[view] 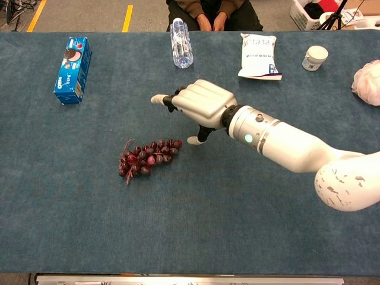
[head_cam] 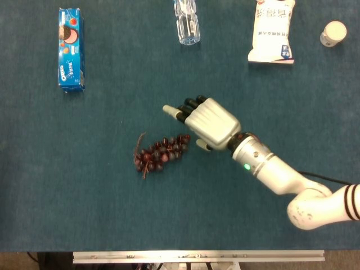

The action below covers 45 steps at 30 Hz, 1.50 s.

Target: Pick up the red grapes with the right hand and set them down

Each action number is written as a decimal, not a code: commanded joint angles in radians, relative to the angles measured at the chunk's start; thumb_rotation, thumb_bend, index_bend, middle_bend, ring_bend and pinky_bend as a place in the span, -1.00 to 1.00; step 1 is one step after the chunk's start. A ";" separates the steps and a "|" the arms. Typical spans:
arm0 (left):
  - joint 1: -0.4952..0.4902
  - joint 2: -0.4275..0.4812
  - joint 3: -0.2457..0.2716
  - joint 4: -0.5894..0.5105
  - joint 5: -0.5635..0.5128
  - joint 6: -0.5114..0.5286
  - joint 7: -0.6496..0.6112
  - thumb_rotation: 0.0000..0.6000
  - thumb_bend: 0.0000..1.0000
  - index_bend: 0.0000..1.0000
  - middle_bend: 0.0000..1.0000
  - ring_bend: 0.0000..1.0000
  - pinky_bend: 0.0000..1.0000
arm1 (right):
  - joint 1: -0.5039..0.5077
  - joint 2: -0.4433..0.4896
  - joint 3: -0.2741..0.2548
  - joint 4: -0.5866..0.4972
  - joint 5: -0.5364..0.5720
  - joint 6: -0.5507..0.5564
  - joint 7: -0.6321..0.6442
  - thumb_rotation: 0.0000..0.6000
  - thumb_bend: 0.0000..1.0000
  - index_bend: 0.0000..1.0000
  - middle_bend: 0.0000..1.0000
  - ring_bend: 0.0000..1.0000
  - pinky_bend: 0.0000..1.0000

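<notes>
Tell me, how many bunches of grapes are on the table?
1. The red grapes lie on the blue table, just left of the open right robot hand. No other bunch shows in either view.

A small bunch of dark red, glossy round grapes [head_cam: 160, 153] lies flat on the blue-carpeted table [head_cam: 84, 197], near its middle. The cluster is elongated and set on a slant, one end pointing toward the near left, the other toward the far right. A thin brown stem sticks out at its left end, curving away from the berries. In the chest view the bunch [view: 148, 158] rests loose on the cloth, with nothing holding it.
</notes>
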 commanded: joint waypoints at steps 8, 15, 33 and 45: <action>0.006 0.001 0.001 0.006 -0.003 0.006 -0.014 1.00 -0.49 -0.35 -0.38 -0.54 -0.65 | 0.071 -0.125 0.003 0.061 0.109 -0.031 -0.150 1.00 -0.67 -0.67 -0.34 -0.57 -0.39; 0.010 0.001 -0.002 0.014 -0.009 0.012 -0.027 1.00 -0.49 -0.35 -0.38 -0.54 -0.65 | 0.108 -0.187 0.016 0.107 0.169 -0.037 -0.197 1.00 -0.65 -0.46 -0.34 -0.57 -0.39; 0.020 0.001 -0.003 0.027 -0.013 0.020 -0.041 1.00 -0.49 -0.35 -0.38 -0.54 -0.65 | 0.054 -0.160 0.000 0.160 0.088 0.052 -0.105 1.00 -0.31 0.19 -0.19 -0.51 -0.39; 0.013 0.003 -0.003 0.006 0.000 0.018 -0.020 1.00 -0.49 -0.35 -0.38 -0.54 -0.65 | -0.001 -0.001 0.021 0.018 -0.020 0.136 -0.027 1.00 -0.31 0.21 -0.18 -0.50 -0.39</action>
